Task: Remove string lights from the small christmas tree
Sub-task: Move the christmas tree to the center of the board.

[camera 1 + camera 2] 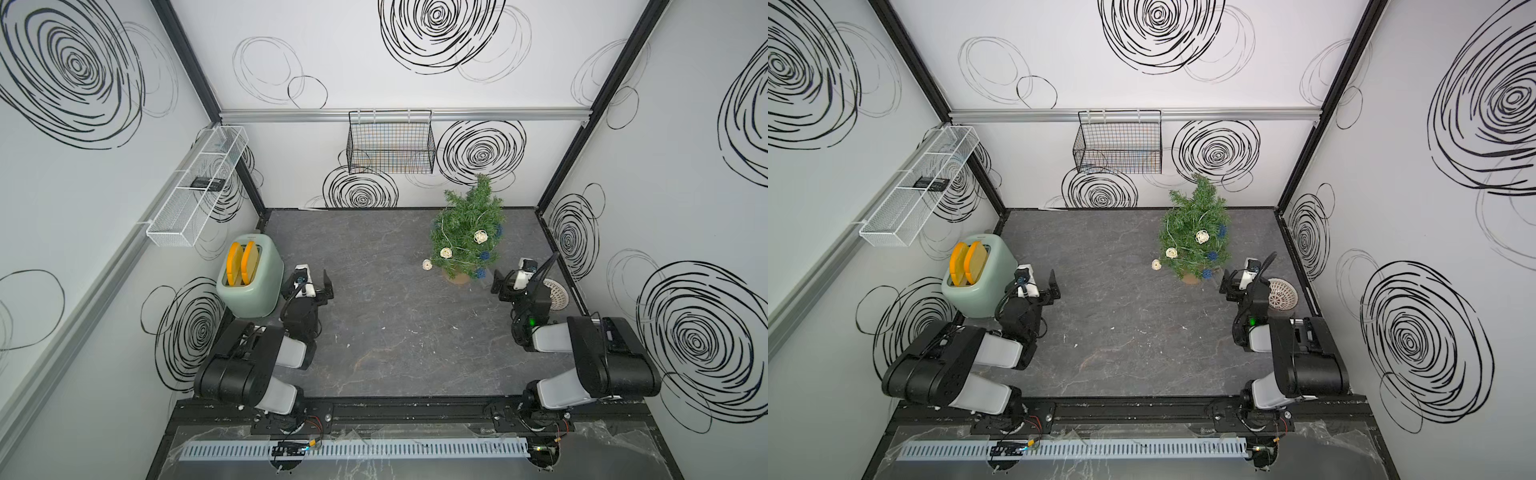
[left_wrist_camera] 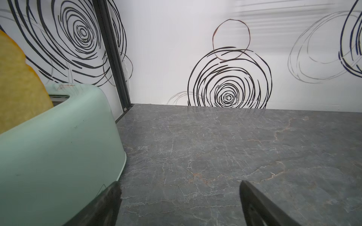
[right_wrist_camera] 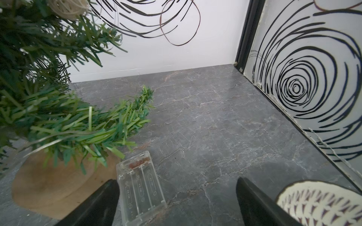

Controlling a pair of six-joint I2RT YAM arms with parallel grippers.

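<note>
The small christmas tree (image 1: pixel 467 224) (image 1: pixel 1196 226) stands at the back right of the table on a tan base (image 3: pixel 49 185). The string lights (image 1: pixel 481 237) (image 1: pixel 1202 237) wind around it as a pale wire with cream and blue woven balls; one cream ball (image 1: pixel 427 264) hangs above the table to its left. A clear battery box (image 3: pixel 141 187) lies beside the base. My right gripper (image 1: pixel 519 286) (image 3: pixel 176 181) is open just in front of the tree, the box between its fingers near one of them, untouched. My left gripper (image 1: pixel 307 291) (image 2: pixel 180 184) is open over bare table.
A mint toaster (image 1: pixel 249 282) (image 2: pixel 58 146) with two yellow slices stands right beside the left gripper. A white perforated bowl (image 1: pixel 555 293) (image 3: pixel 321 203) sits right of the right gripper, near the side wall. A black wire basket (image 1: pixel 390 145) and a white one (image 1: pixel 195 195) hang on the walls.
</note>
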